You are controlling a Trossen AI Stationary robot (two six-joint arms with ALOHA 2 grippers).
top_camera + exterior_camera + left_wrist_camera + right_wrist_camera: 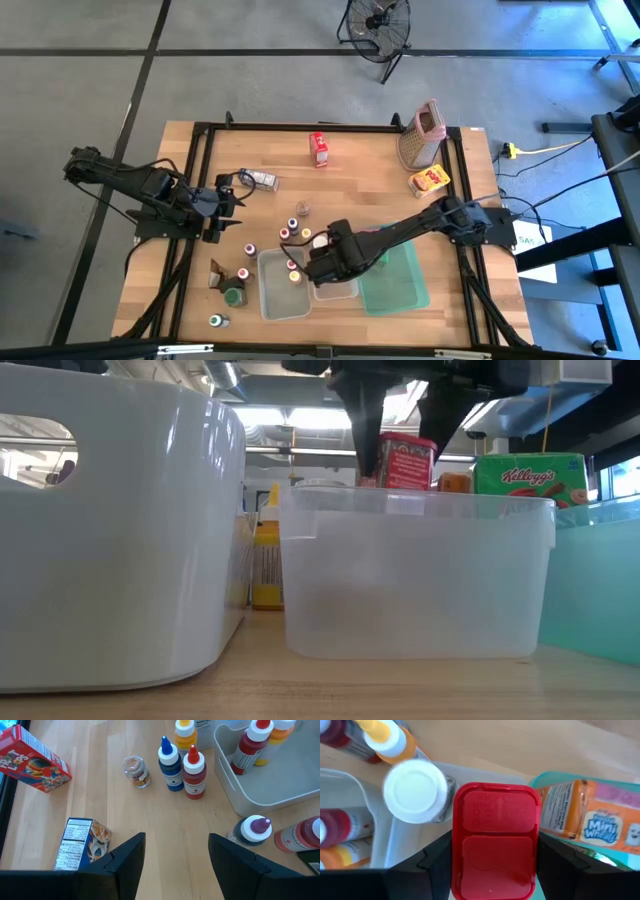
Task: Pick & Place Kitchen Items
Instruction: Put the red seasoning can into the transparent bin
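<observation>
Red-capped jar (495, 840) between right gripper (495, 865) fingers, above clear tub (420, 575)

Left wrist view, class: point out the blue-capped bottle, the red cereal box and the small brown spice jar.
Blue-capped bottle (170, 766): left wrist view, on its label.
Red cereal box (33, 762): left wrist view, on its printed front.
Small brown spice jar (136, 770): left wrist view, on its glass side.

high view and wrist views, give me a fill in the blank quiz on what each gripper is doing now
1. The right gripper is shut on a jar whose flip lid is ____.
2. The left gripper holds nothing; its fingers are ____.
3. Beside the held red-capped jar stands a jar with a round ____ cap.

Missing words: red; open; white
</observation>
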